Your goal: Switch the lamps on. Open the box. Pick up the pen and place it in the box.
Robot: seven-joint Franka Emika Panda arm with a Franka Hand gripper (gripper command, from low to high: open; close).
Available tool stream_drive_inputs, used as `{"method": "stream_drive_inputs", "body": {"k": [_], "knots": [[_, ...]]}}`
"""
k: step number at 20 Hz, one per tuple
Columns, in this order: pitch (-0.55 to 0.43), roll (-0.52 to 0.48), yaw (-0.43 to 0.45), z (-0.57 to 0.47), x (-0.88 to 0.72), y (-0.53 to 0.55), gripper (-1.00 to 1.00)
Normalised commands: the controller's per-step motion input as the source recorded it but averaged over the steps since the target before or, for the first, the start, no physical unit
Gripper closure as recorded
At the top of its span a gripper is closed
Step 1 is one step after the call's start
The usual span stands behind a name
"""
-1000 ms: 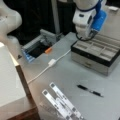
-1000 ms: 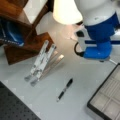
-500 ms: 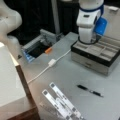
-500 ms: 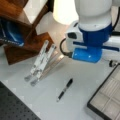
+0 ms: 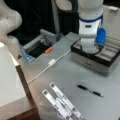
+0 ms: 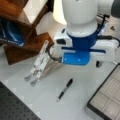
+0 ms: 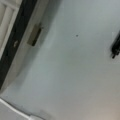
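The slim black pen [image 5: 89, 90] with a short silvery section lies flat on the grey table [image 5: 62, 72], alone, at five o'clock of a front view and at its centre bottom in another [image 6: 64, 89]. The flat silvery-grey box [image 5: 93, 58] stands open at three o'clock, its pale compartments showing. The white and blue arm [image 5: 90, 27] hangs over the box's left part. The gripper is open and holds nothing.

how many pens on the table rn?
1. The pen lies on the grey table, in front of the open box, apart from the gripper. Nothing else pen-like shows; the arm may hide some.
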Motion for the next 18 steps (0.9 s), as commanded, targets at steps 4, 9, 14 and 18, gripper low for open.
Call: {"method": "stream_drive_inputs", "body": {"k": [4, 9, 14, 18], "knots": [[-0.013, -0.126, 0.402, -0.21, 0.32, -0.17, -1.0], [-0.002, -0.106, 0.439, -0.38, 0.38, -0.29, -1.0], [0.065, -0.141, 0.314, -0.18, 0.33, -0.24, -1.0], [0.084, -0.143, 0.263, -0.06, 0.32, -0.13, -1.0]]}}
